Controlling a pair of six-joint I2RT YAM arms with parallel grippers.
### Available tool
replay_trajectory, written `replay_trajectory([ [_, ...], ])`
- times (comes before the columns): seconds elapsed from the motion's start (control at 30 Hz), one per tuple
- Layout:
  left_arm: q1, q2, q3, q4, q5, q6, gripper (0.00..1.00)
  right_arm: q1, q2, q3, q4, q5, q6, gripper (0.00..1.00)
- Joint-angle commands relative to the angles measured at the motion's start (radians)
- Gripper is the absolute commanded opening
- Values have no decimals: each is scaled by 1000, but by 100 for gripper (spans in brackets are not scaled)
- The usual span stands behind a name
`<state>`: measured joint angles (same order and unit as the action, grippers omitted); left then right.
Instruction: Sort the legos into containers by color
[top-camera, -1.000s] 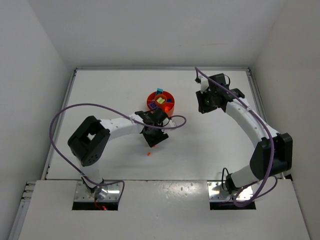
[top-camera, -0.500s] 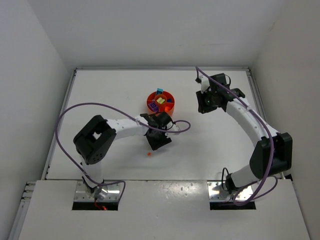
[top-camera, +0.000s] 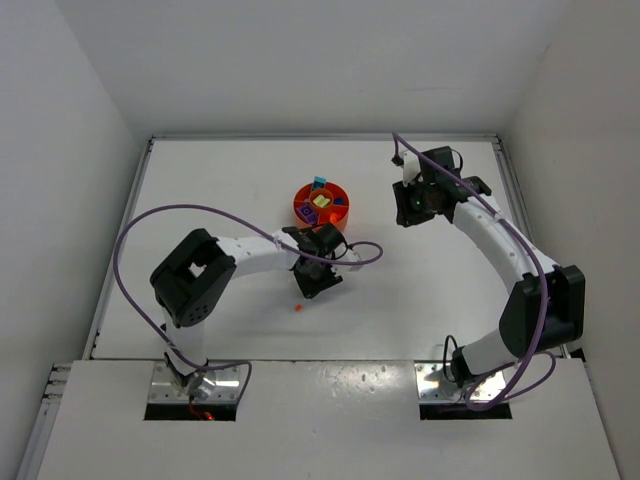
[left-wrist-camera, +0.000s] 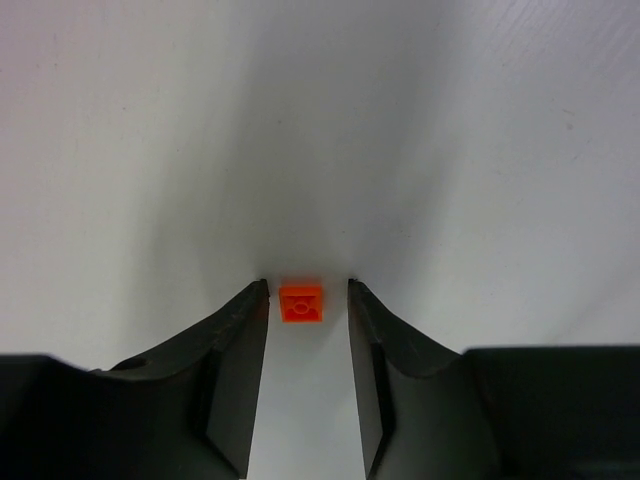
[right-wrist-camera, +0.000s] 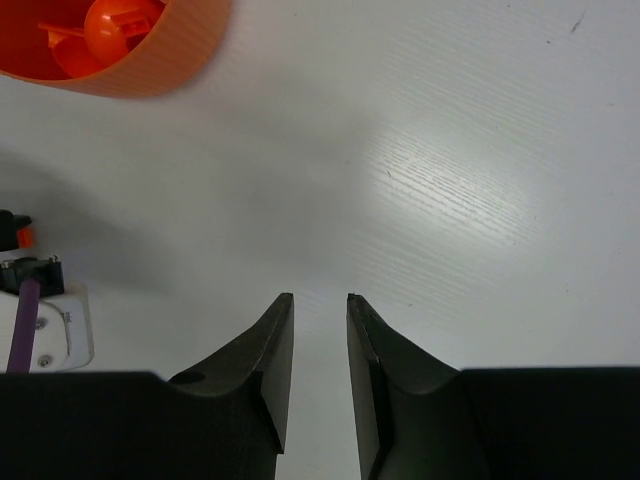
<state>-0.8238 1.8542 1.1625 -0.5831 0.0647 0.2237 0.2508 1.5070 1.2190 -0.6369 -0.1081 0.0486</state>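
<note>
Dish (top-camera: 298, 207); lime, purple, blue bricks (top-camera: 321, 201) inside

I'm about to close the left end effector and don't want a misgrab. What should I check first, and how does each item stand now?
1. Orange brick centred in the left end effector: ok.
2. Its fingers apart, not touching the brick: ok.
3. Brick flat on the table: ok.
4. Right end effector empty, away from the brick: ok.
5. Room in the dish for it: cannot tell.
</note>
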Motion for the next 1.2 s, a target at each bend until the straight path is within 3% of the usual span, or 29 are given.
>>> replay_trajectory([
  [0.0, 12, 22, 8, 5, 20, 8, 42, -5, 4, 24, 16, -15, -7, 28],
  [0.7, 51, 68, 8, -32, 20, 26, 37, -5, 13, 24, 16, -24, -7, 28],
  [0.9, 51, 68, 8, -41, 20, 36, 24, -15, 13, 24, 16, -24, -7, 28],
  [1.07, 51, 57, 20, -41, 38, 36, 7, -15, 4, 24, 16, -24, -7, 28],
  [1.17, 51, 20, 68, -50, 38, 36, 4, -15, 4, 14, 16, -15, -7, 28],
])
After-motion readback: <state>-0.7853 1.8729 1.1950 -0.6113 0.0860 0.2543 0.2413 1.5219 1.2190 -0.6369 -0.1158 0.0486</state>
